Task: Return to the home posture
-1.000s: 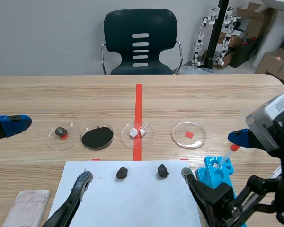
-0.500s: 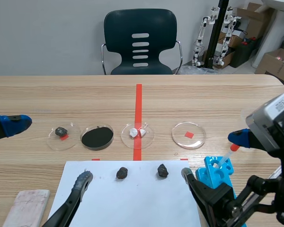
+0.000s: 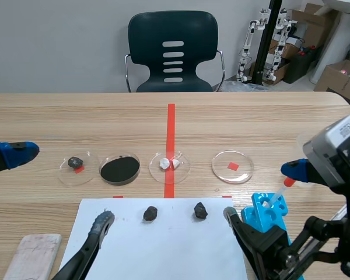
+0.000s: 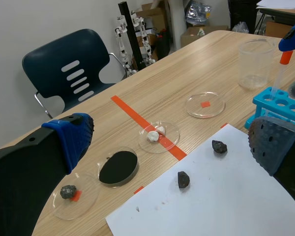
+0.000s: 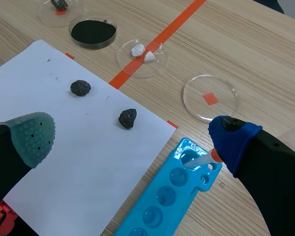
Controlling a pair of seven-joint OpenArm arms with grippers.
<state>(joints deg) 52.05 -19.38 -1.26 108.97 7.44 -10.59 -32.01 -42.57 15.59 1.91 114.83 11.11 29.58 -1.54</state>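
My left gripper point(image 3: 59, 188) hangs open over the table's left side, one blue-padded finger point(image 3: 17, 153) out to the left and one grey-padded finger point(image 3: 102, 224) above the white paper sheet point(image 3: 163, 245). Over the right side my right gripper point(image 3: 262, 192) is open too, above the blue tube rack point(image 3: 267, 211). Nothing sits between either pair of fingers. In the left wrist view the left gripper point(image 4: 173, 142) spans the dishes and rocks; in the right wrist view the right gripper point(image 5: 132, 137) spans the paper point(image 5: 78, 147) and rack point(image 5: 172, 201).
Two dark rocks point(image 3: 150, 213) point(image 3: 200, 210) lie on the paper. Behind it stands a row of petri dishes: one with a dark stone point(image 3: 77, 166), black powder point(image 3: 120, 169), white bits point(image 3: 169, 164), one bare point(image 3: 232, 166). A dropper point(image 3: 278, 195) leans in the rack. A pale slab point(image 3: 32, 255) lies front left.
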